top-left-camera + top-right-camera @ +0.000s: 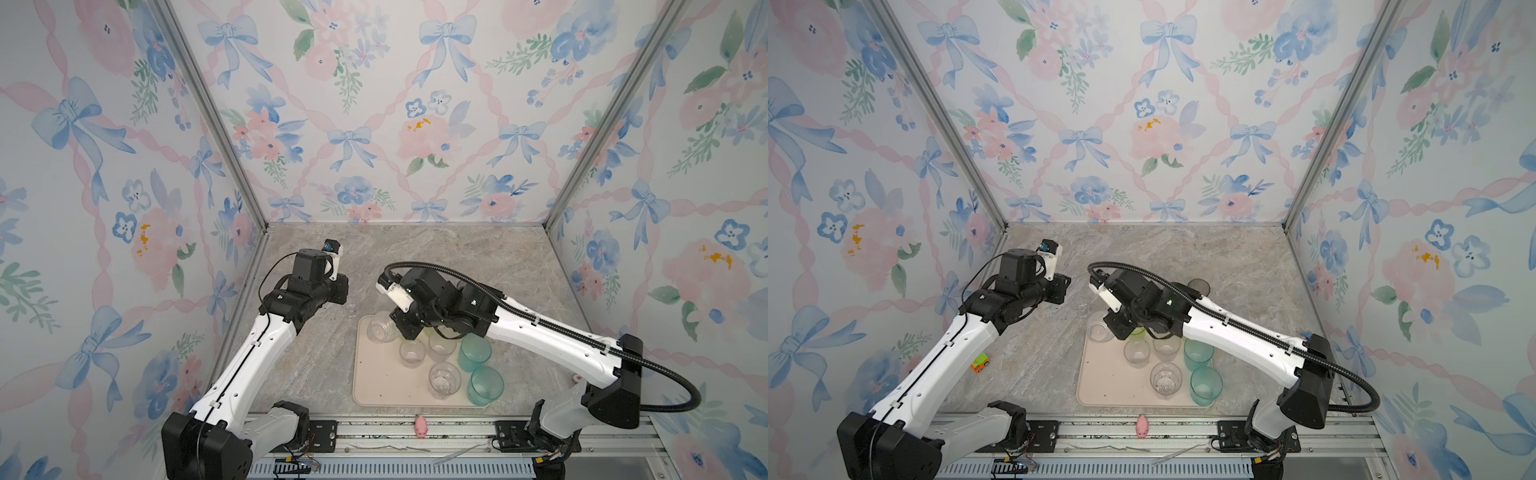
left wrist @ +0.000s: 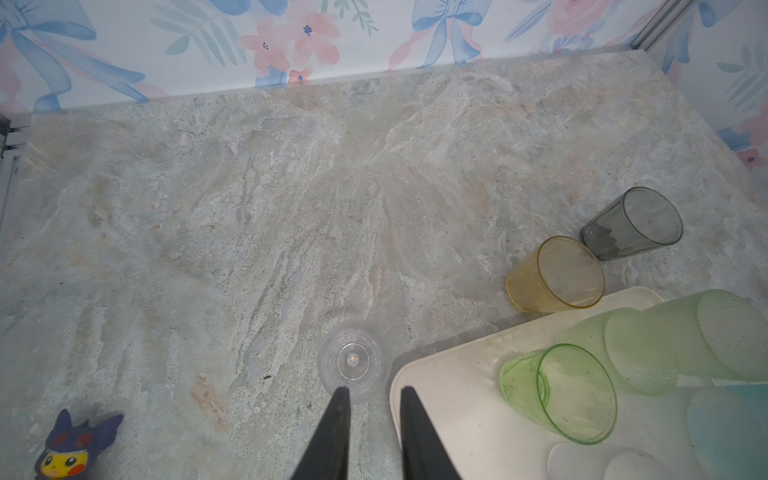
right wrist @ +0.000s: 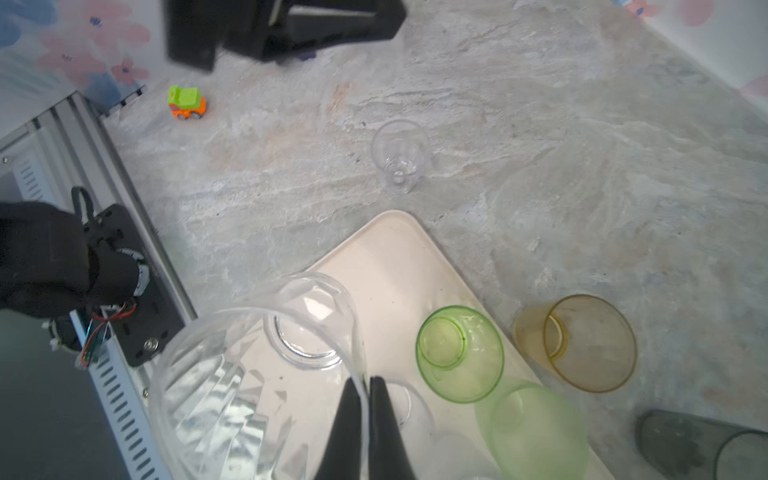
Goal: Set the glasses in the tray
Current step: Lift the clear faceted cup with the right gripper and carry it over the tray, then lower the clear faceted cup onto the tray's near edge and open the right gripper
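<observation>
Top views show us the tray (image 1: 374, 388) lying on the counter (image 1: 478, 257) close to the front rail, where we judge either arm can reach it. On it we count two teal glasses (image 1: 474, 352) along the right side and three small clear glasses (image 1: 412, 353) clustered beside them; one faceted glass (image 1: 382, 328) is held above the far left corner. Some green shows under the right arm. One pink pig (image 1: 422, 427) sits on the rail.

Left wrist view: the left pincer (image 2: 376, 395) hangs with its jaws apart and empty, lined up on one little tumbler (image 2: 353, 361) that stands upright on the counter just beside the tray's corner; we judge it the next pick. Also off the tray are one amber glass (image 2: 555, 274), just beside the rim, and one smoky grey glass (image 2: 631, 224) beyond it, so three remain. On the tray we see one clear green glass (image 2: 557, 395) and what look like two frosted green ones. One figurine (image 2: 70, 449) stands apart.

Right wrist view: the right pincer (image 3: 361, 380) is clamped on the faceted glass's wall, one finger inside and one outside, so the glass hangs tilted over the tray. One toy car (image 3: 187, 102) lies well away
</observation>
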`<action>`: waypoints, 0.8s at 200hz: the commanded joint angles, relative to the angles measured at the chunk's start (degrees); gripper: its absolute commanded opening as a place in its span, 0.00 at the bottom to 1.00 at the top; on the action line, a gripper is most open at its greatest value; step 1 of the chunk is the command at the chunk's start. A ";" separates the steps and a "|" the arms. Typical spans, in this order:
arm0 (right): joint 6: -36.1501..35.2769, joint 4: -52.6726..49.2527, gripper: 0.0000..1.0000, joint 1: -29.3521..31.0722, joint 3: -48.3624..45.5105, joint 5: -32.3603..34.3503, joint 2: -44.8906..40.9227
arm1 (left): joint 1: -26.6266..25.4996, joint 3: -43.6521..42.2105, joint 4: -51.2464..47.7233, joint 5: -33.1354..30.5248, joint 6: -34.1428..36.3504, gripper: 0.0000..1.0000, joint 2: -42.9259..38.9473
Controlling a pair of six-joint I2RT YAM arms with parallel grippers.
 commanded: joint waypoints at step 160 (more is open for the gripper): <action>8.98 0.37 0.00 16.65 -19.61 18.06 -0.98 | 0.45 -0.51 0.61 2.49 -0.61 0.25 -1.66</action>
